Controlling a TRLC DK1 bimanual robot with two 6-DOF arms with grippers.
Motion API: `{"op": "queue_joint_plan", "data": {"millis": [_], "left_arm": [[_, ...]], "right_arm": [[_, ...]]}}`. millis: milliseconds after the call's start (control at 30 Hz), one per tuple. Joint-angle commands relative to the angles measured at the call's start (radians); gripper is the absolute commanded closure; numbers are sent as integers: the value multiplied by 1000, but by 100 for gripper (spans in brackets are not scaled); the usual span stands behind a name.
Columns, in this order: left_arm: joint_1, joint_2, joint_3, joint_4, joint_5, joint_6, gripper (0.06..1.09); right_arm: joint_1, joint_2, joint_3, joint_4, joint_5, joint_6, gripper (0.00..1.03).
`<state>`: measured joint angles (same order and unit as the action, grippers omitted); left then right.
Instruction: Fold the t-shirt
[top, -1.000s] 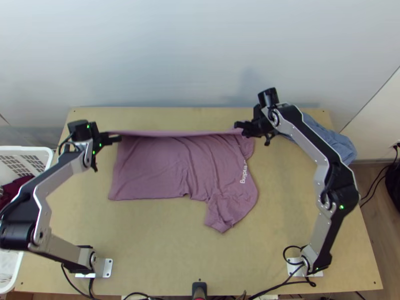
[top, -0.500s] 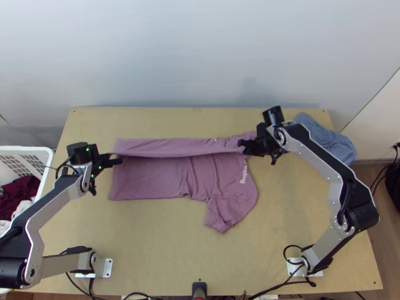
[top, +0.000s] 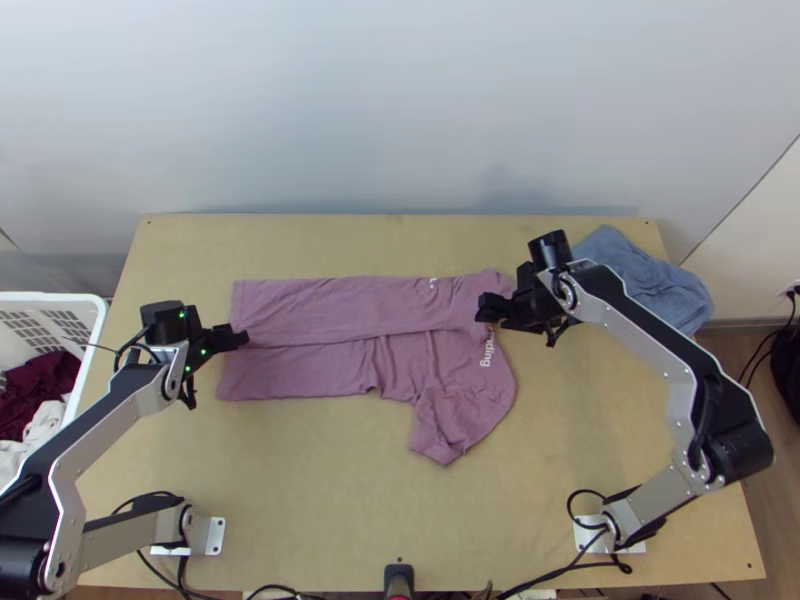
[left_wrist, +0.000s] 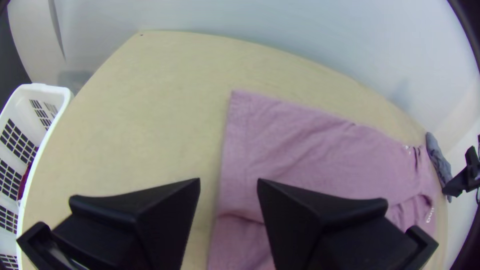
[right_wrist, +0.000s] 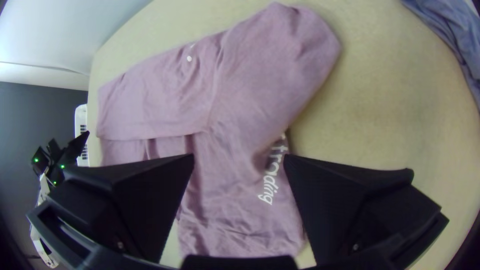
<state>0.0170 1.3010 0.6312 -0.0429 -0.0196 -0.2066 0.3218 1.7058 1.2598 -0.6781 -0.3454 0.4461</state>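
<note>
So the pinkish-purple t-shirt (top: 300, 305) is lying on the table (top: 320, 490) with its far side folded over, and the left hand (top: 241, 339) is spread wide and empty at its straight end while the right hand (top: 486, 308), also wide apart and gripping nothing, is above the lettered end.

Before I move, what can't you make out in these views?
- Layers under the folded-over strip of the shirt: top view, the strip covers them.
- Start of the white print: right wrist view, fold covers it.
- Basket's left side: top view, cut off by the left edge.
- Rest of the blue cloth: right wrist view, cut off by the edge.
</note>
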Motion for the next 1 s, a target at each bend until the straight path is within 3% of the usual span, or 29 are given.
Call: {"op": "queue_joint_plan", "data": {"millis": [0,200,400,967], "left_arm": [[-12,-82,22,-135,-5,-56,22],[6,-213,47,-382,-6,-24,22],[-3,-319,-11,-512,-3,-7,22],[-42,-192,-82,-469,3,-20,23]], "right_arm": [[3,-67,-22,6,-1,54,4],[16,-213,-50,5,-1,55,4],[74,-364,-151,5,3,92,4],[118,-589,-361,-121,9,49,4]]}}
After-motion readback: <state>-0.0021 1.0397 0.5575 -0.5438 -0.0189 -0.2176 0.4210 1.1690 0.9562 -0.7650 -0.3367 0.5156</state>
